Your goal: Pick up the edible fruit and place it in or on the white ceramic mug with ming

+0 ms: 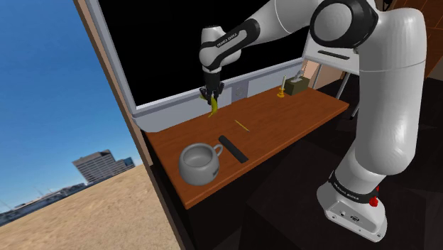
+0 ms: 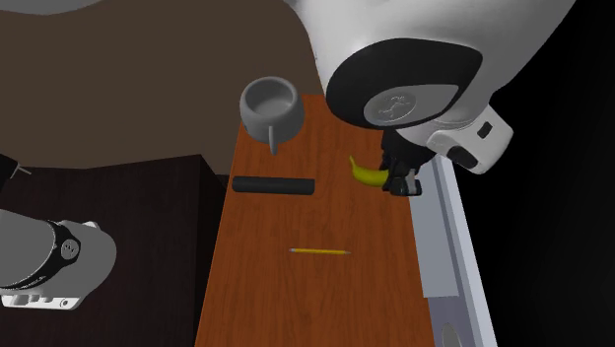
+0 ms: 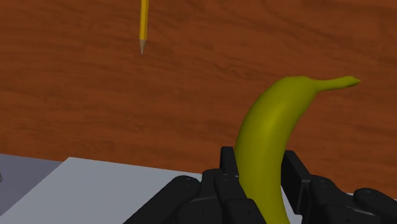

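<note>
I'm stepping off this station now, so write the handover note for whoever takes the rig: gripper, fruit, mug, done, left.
Gripper: shut on the banana, which hangs from it just above the wooden table, near the back edge.
Mug: upright and empty at the table's end, towards the shoulder view's lower left. A black bar lies beside it.
Done: the banana is grasped and appears lifted.
Left: carry it over and set it in the mug.

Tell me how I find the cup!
Look at the long reddish-brown table under the white arm. At its end away from the small box sits the mug, beside a flat black bar. It alone is round, hollow and grey with a handle; the banana in the gripper is yellow.
</note>
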Motion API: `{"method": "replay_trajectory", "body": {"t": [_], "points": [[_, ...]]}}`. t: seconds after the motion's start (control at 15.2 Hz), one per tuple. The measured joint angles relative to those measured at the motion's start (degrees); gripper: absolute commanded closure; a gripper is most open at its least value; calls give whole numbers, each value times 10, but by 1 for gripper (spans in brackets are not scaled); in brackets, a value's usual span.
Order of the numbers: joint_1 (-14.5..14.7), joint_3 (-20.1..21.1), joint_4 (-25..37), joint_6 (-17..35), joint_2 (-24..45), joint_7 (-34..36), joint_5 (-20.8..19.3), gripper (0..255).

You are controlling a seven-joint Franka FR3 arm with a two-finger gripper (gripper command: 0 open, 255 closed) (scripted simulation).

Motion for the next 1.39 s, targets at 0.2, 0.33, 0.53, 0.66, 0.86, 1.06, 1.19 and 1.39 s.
{"method": "replay_trajectory", "body": {"t": [0.2,0.33,0.53,0.66,0.86,1.06,1.19,1.39], "points": [[0,0,8,-19,-11,0,0,255],[0,0,17,-33,-17,0,0,255],[3,2,12,-42,-30,5,0,255],[12,6,-25,-29,-54,19,-1,255],[31,16,-77,-17,-94,48,-3,255],[51,29,-128,1,-127,82,-4,255],[62,37,-157,9,-150,101,-3,255],[82,53,-198,18,-181,137,-3,255]]}}
